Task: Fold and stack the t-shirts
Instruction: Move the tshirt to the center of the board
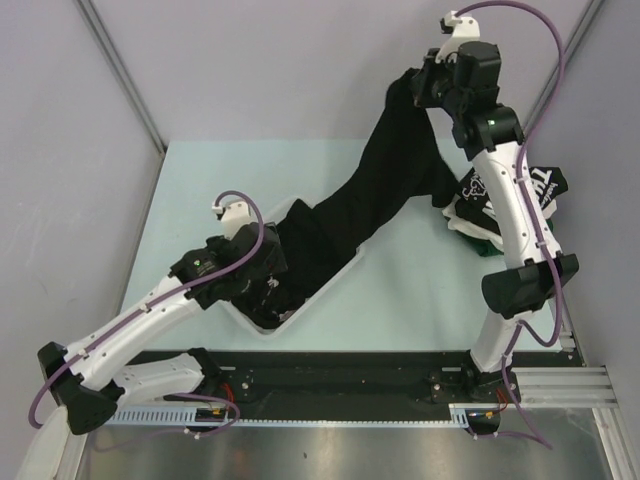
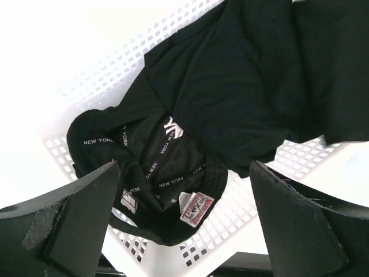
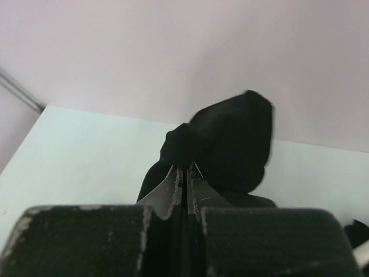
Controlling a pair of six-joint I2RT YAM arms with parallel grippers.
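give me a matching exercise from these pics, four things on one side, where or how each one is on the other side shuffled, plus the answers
Column one:
1. left gripper
2. right gripper
3. black t-shirt
4. white-lettered shirt

Column two:
a. lying at the right side of the table
b. open, over the white mesh basket
c. hanging from a raised gripper, lower end in the basket
d. shut on cloth, held high

Pairs: 1-b, 2-d, 3-c, 4-a
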